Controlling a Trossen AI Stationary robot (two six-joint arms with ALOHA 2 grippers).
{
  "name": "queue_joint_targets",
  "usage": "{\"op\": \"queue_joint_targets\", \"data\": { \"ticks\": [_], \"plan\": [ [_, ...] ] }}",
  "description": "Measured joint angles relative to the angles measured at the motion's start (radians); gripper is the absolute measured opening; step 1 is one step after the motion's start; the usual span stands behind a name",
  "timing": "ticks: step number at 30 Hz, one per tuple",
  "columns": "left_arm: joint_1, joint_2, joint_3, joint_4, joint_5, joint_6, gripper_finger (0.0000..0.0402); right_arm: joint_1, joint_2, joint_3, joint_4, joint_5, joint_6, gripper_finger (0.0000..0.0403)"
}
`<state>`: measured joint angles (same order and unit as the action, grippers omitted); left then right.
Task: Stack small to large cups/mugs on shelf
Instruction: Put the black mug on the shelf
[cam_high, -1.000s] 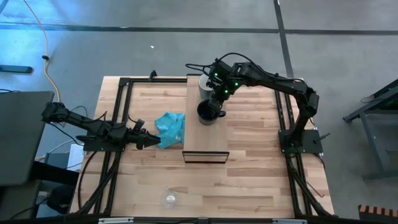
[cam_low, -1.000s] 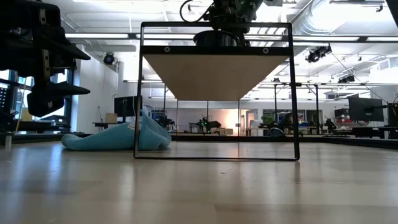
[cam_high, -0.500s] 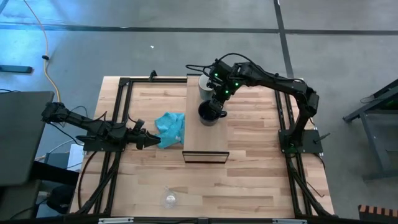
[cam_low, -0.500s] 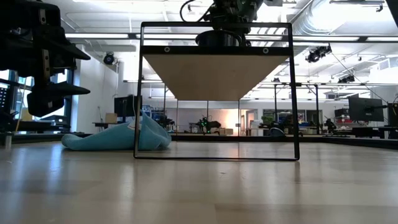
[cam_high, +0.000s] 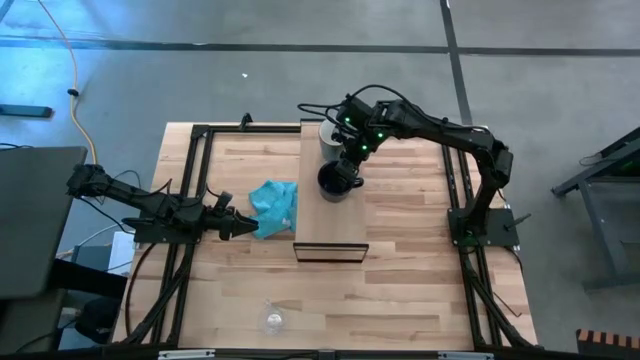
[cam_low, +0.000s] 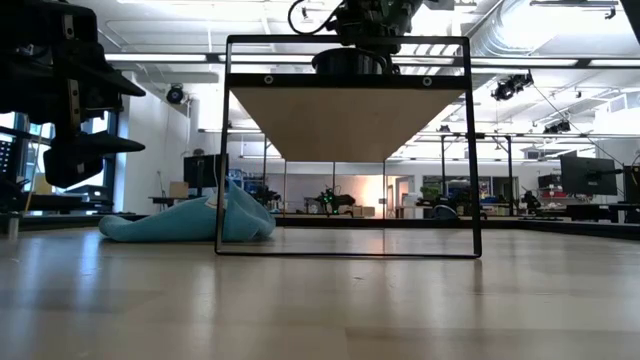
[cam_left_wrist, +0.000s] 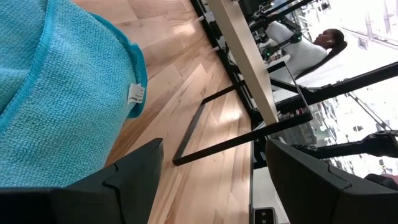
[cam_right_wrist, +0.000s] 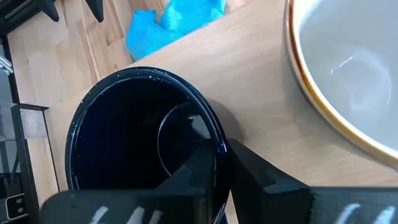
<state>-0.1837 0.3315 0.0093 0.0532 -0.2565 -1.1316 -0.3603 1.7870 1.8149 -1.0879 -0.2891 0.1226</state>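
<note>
Right hand (cam_right_wrist: 214, 163) pinching the rim of the black mug (cam_high: 334, 181) on the shelf (cam_high: 331, 215).

The black mug sits on the long wooden shelf, and the right hand's two fingers are closed on its rim — one inside, one outside. The big white mug (cam_high: 329, 137) stands just beside it, farther back on the same shelf. The small glass cup (cam_high: 272, 319) is alone near the front edge of the desk (cam_high: 400, 260), well apart from the shelf. The left hand (cam_high: 243, 227) waits low over the desk with its fingers spread open, its tips right at the blue cloth (cam_high: 275, 204) — nothing in it.
</note>
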Motion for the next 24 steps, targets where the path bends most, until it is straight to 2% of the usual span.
{"op": "queue_joint_targets", "data": {
  "ticks": [7, 17, 24],
  "plan": [
    [0.000, 0.000, 0.000, 0.000, 0.000, 0.000, 0.0271, 0.000, 0.000, 0.000, 0.001, -0.002, 0.000, 0.0031],
    [0.000, 0.000, 0.000, 0.000, 0.000, 0.000, 0.0271, 0.000, 0.000, 0.000, 0.002, -0.005, 0.008, 0.0063],
    [0.000, 0.000, 0.000, 0.000, 0.000, 0.000, 0.0271, 0.000, 0.000, 0.000, 0.002, -0.006, 0.008, 0.0065]
  ]
}}
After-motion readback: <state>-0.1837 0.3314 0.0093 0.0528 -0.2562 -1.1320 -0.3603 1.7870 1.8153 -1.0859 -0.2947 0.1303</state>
